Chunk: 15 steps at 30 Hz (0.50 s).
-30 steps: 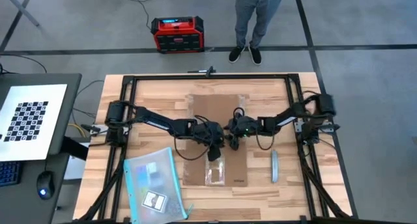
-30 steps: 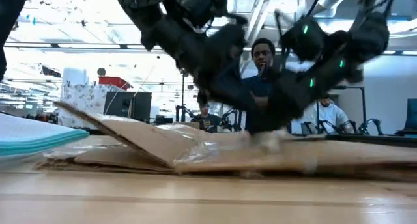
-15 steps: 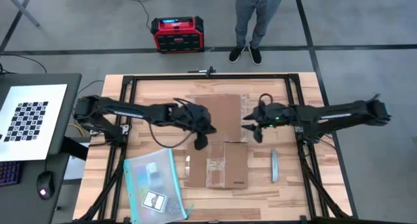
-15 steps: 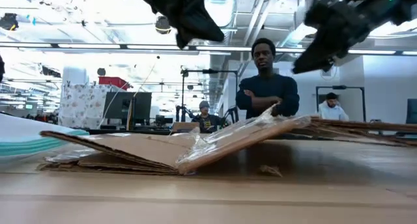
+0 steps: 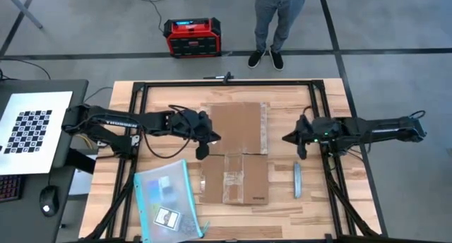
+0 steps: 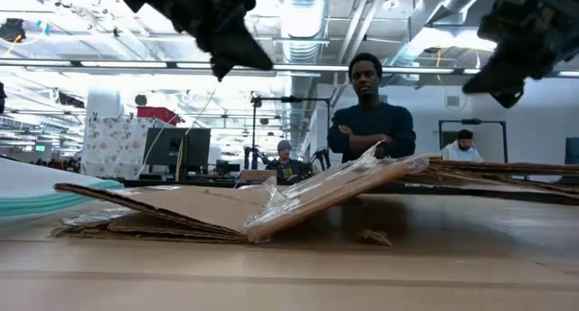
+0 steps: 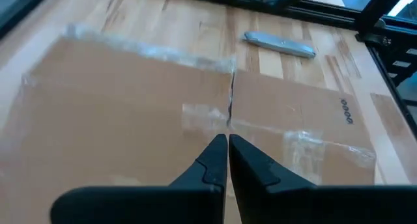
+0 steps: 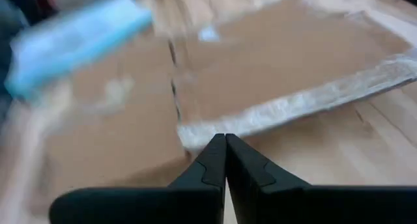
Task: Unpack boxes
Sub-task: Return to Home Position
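Your box count: one box (image 5: pixel 235 152), flat, mid-desk (image 5: pixel 162 102) | two grippers raised | left gripper (image 7: pixel 227 139) over box's left edge, jaws closed, empty | right gripper (image 8: pixel 225 138) right of box, jaws closed, empty | one pouch (image 5: pixel 166 200) | one tool (image 5: pixel 297 181)

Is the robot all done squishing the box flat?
Nearly. The cardboard box lies opened out flat on the table. Nothing is in hand: the left gripper and right gripper hover over the table, shut and empty. Left over: the low view shows one panel a little tilted, and both arms are stretched out, not yet folded home.
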### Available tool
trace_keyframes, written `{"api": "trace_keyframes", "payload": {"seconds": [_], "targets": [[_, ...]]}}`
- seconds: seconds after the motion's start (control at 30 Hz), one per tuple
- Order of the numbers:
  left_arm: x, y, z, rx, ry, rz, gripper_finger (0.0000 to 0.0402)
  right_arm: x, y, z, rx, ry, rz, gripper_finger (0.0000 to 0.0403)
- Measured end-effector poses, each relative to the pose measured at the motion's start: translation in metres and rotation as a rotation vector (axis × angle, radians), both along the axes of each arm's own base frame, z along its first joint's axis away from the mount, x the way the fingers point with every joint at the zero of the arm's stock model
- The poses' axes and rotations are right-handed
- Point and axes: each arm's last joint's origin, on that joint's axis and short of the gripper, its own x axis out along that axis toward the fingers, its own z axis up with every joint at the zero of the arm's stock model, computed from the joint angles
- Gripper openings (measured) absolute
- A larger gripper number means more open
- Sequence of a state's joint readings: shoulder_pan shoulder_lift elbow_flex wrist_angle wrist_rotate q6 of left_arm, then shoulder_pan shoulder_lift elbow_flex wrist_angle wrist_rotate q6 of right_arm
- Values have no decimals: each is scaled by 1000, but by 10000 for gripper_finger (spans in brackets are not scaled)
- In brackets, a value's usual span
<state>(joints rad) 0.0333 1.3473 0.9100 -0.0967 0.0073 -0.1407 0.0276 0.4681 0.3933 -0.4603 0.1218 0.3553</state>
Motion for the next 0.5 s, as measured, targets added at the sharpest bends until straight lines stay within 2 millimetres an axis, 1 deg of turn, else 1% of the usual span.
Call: {"api": "trace_keyframes", "payload": {"seconds": [0.1, 0.17, 0.2, 0.27, 0.37, 0.43, 0.5], "targets": [[-5, 0, -8, -25, 44, 17, 0, -8, 2, 5, 172, -98, -77, 1], [-6, 0, -10, -57, 71, 39, 0, -11, 2, 8, 292, -134, -128, 2], [-6, 0, -10, -77, 72, 52, 0, -12, 2, 8, 325, -144, -142, 2], [-7, -1, -11, -89, 82, 58, 0, -14, 2, 9, 307, -150, -144, 2], [-8, -2, -16, -67, 100, 20, 0, -16, 3, 5, 211, -102, -96, 2], [-9, -3, -17, -77, 47, -21, 0, -19, 3, 4, 161, -99, -76, 2], [-13, -4, -20, -96, -21, -50, 0, -21, 4, 3, 124, -149, -64, 2]]}}
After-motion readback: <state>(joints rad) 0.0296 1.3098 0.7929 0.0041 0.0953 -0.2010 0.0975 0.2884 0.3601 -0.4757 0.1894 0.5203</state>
